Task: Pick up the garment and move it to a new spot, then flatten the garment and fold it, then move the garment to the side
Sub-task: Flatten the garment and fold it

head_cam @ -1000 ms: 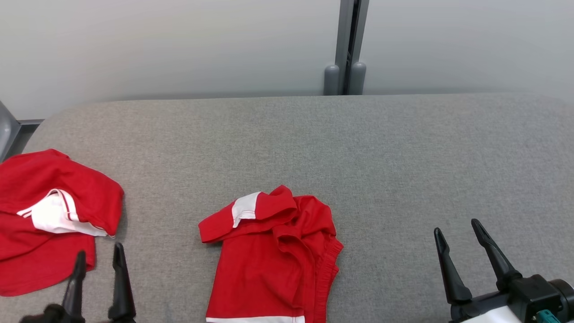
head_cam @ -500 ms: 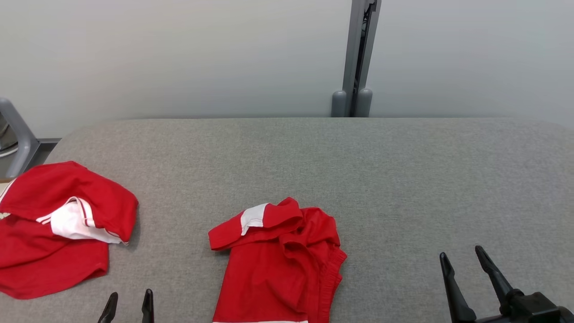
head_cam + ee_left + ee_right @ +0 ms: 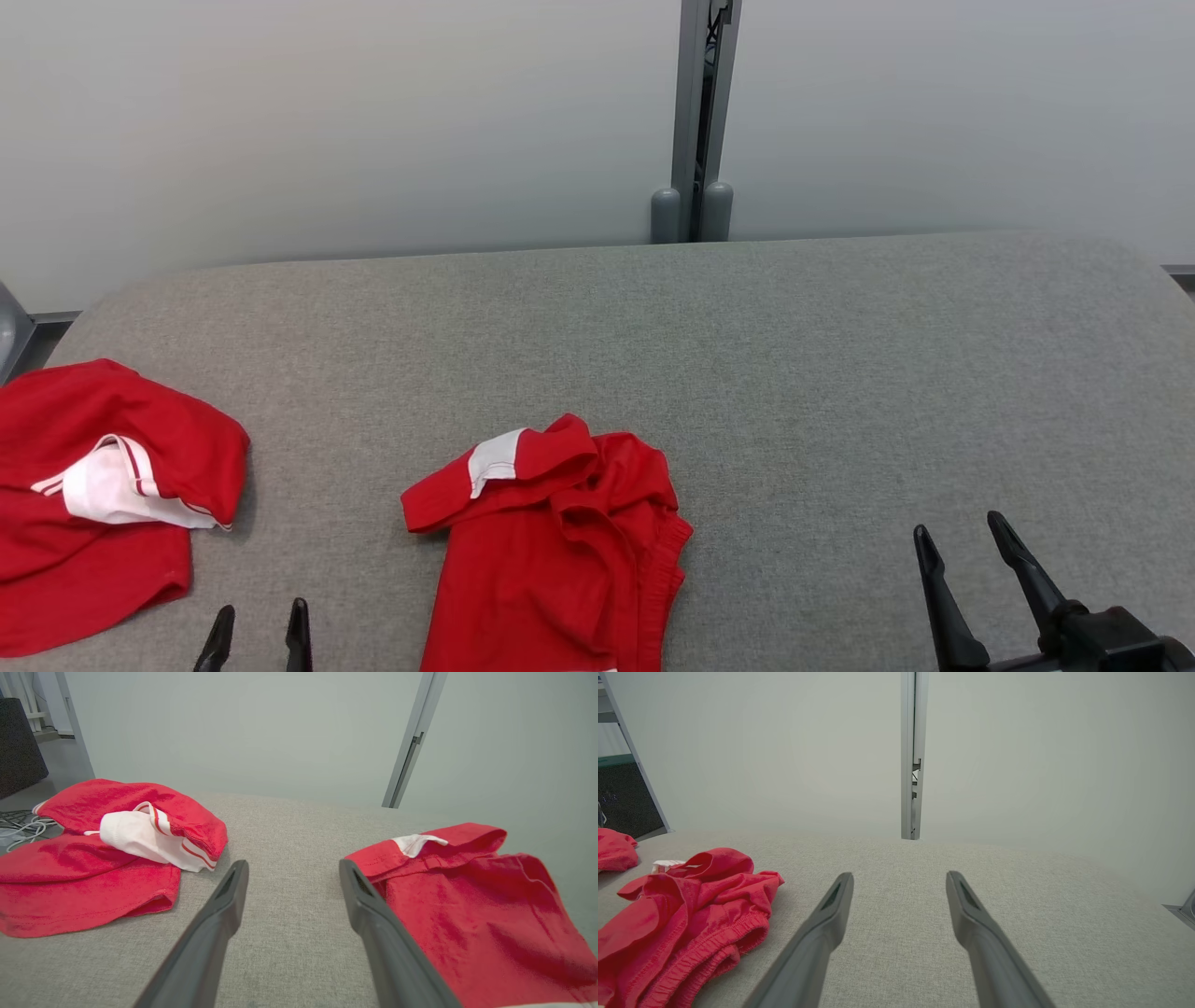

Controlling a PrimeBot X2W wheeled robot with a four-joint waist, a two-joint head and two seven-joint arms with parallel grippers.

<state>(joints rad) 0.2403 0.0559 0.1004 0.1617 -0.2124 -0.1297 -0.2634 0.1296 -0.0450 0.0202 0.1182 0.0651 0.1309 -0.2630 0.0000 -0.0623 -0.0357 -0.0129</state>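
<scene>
Red garment point(image 3: 551, 551) lies crumpled at the near middle of the grey table point(image 3: 794, 373), between the left gripper point(image 3: 261, 607) and right gripper point(image 3: 957, 523). Both have their fingers spread and hold nothing. The right wrist view resolves the elastic waistband point(image 3: 705, 947) (the head view cuts off the lower hem). A second red garment point(image 3: 93, 523) at the table's left is partly out of frame.

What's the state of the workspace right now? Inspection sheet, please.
Surface: grey fabric table, flat.
Job's things: middle garment, red, crumpled at the near edge; left garment, red and white, bunched at the left end.
Clutter: nothing seen.
Grippers: left gripper open, empty, between the garments; right gripper open, empty, over table.
Cables: white cables on the floor beyond the left end.
Surroundings: pale wall, grey post behind the table.
</scene>
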